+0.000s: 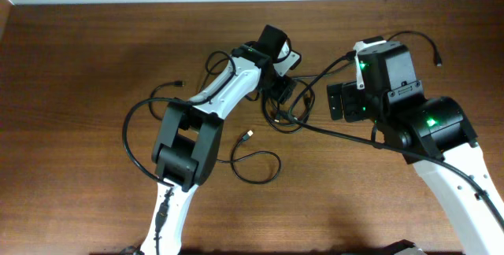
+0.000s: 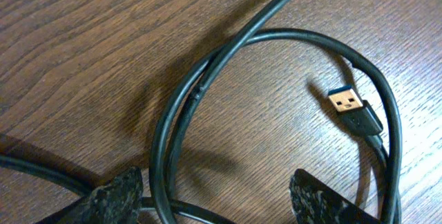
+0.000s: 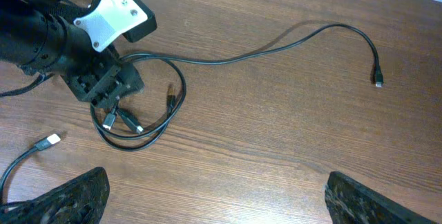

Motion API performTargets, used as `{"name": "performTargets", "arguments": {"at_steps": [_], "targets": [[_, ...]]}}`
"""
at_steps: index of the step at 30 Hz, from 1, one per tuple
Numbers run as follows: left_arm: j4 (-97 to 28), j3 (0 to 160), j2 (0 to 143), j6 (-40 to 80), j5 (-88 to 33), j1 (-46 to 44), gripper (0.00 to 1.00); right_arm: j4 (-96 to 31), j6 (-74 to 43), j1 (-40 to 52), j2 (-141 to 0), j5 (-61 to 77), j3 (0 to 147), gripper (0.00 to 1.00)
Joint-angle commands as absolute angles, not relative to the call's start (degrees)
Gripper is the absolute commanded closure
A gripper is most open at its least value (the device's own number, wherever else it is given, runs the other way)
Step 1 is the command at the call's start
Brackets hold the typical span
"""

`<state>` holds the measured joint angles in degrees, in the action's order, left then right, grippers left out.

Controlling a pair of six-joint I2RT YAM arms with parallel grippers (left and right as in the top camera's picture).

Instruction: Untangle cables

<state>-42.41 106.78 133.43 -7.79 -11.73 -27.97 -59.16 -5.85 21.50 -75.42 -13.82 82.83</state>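
Observation:
A tangle of thin black cables lies at the table's middle. My left gripper sits right over it. In the left wrist view its jaws are open, and a cable loop passes between the fingers. An orange-tongued USB plug lies inside the loop. My right gripper hovers to the right of the tangle. Its jaws are open over bare wood with nothing between them. In the right wrist view, the tangle lies under the left gripper.
One cable runs from the tangle to a small plug at the far right. A separate looped cable with a silver-tipped plug lies beside the left arm. Another plug end lies at the left.

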Motion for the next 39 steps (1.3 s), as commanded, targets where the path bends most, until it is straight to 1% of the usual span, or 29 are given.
{"name": "performTargets", "arguments": {"at_steps": [1, 2, 3, 6, 8, 9, 12, 13, 14, 17, 19, 21, 22, 25, 26, 29, 30, 31, 34, 36, 39], "targets": [[-42.44, 106.87, 134.08, -8.01, -11.31, -27.31, 0.50, -59.22, -6.33, 21.30, -74.67, -13.47, 83.57, 0.01], [-42.44, 106.87, 134.08, -8.01, -11.31, -27.31, 0.63, -59.22, -6.33, 21.30, -74.67, -13.47, 83.57, 0.01], [-42.46, 106.87, 134.08, -8.01, -11.31, -27.31, 0.67, -59.22, -6.33, 21.30, -74.67, -13.47, 83.57, 0.01], [-42.44, 106.87, 134.08, -8.01, -11.31, -27.31, 0.67, -59.27, -6.33, 21.30, -74.67, -13.47, 83.57, 0.01], [-42.44, 106.87, 134.08, -8.01, -11.31, -27.31, 0.69, -59.37, -6.31, 21.30, -74.67, -13.47, 83.57, 0.01], [-42.44, 106.87, 134.08, -8.03, -11.31, -27.31, 0.67, -59.40, -6.31, 21.30, -74.67, -13.47, 83.57, 0.01], [-42.35, 106.87, 134.08, -8.03, -11.31, -27.31, 0.69, -59.42, -6.33, 21.30, -74.67, -13.47, 83.57, 0.01], [-42.24, 106.87, 134.08, -8.03, -11.29, -27.31, 0.92, -59.44, -6.33, 21.30, -74.67, -13.47, 83.57, 0.01], [-42.04, 106.87, 134.10, -8.03, -11.29, -27.31, 1.00, -59.70, -6.33, 21.30, -74.67, -13.47, 83.57, 0.01], [-42.06, 106.87, 134.13, -7.81, -11.29, -27.31, 1.00, -60.71, -6.31, 21.30, -74.67, -13.50, 83.57, 0.01], [-48.66, 113.27, 131.48, -6.04, -8.56, -27.31, 1.00, -60.73, -6.31, 21.30, -74.67, -13.50, 83.57, 0.01], [-58.24, 123.09, 125.93, -5.08, -2.07, -27.31, 1.00, -60.73, -6.31, 21.30, -74.67, -13.50, 83.57, 0.01], [-60.49, 125.86, 122.98, -4.27, -1.65, -27.31, 1.00, -60.73, -6.31, 21.30, -74.67, -13.50, 83.53, 0.01], [-62.37, 126.93, 113.47, -2.11, -1.61, -27.31, 1.00, -60.71, -6.28, 21.30, -75.88, -13.54, 83.31, 0.01], [-63.18, 126.93, 108.84, -1.13, 0.08, -27.31, 1.00, -60.45, -6.28, 21.30, -76.95, -13.54, 82.48, 0.01], [-65.25, 126.91, 97.97, -0.62, 10.31, -27.31, 1.00, -57.89, -6.33, 21.30, -78.76, -13.50, 79.90, 0.01], [-66.70, 126.91, 95.59, -0.62, 16.86, -26.74, 1.00, -57.47, -6.33, 21.30, -79.15, -13.52, 79.90, 0.01], [-67.92, 126.91, 95.00, -0.60, 16.36, -24.99, 1.00, -56.99, -6.31, 21.30, -79.18, -13.50, 79.90, 0.01], [-67.24, 126.91, 95.24, -0.62, 8.34, -23.09, 1.00, -56.82, -6.31, 21.30, -79.18, -13.72, 79.90, 0.01], [-66.72, 126.91, 95.24, -0.60, 8.05, -23.09, 1.00, -56.73, -6.31, 21.30, -79.18, -13.72, 79.88, 0.01], [-64.20, 126.91, 96.57, 0.56, -4.29, -24.32, 1.00, -55.24, -6.52, 21.28, -78.96, -13.76, 79.88, 0.01]]}}
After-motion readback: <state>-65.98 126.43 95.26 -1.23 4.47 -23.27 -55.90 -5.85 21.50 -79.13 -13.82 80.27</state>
